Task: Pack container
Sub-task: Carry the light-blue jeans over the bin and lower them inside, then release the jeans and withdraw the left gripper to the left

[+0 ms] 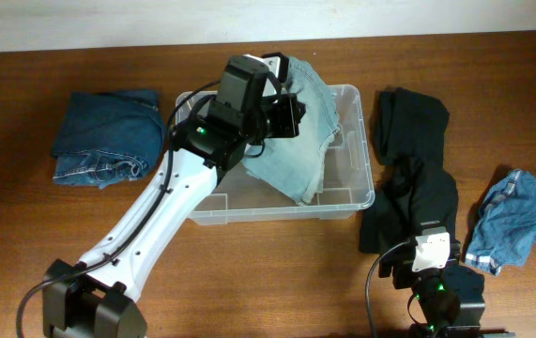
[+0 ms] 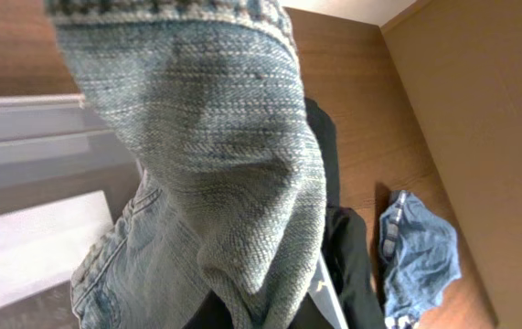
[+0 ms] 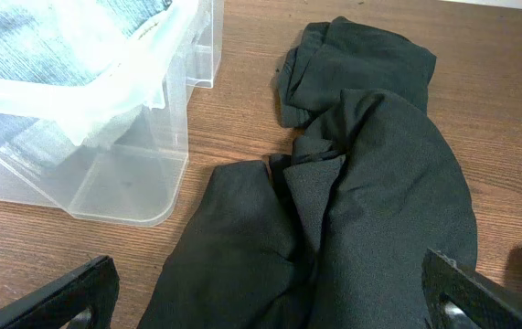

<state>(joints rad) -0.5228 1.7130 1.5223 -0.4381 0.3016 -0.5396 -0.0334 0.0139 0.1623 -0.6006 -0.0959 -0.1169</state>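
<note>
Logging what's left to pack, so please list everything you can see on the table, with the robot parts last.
container: one, clear plastic, table centre
light blue jeans: one, pale denim, draped over the container's back rim, lifted by the left gripper
dark blue jeans: one, folded, left of the container
black garment: one, crumpled, right of the container
blue denim garment: one, far right
table: one, brown wood
left gripper: black, over the container, closed on the light blue jeans
right gripper: black, open, above the black garment
</note>
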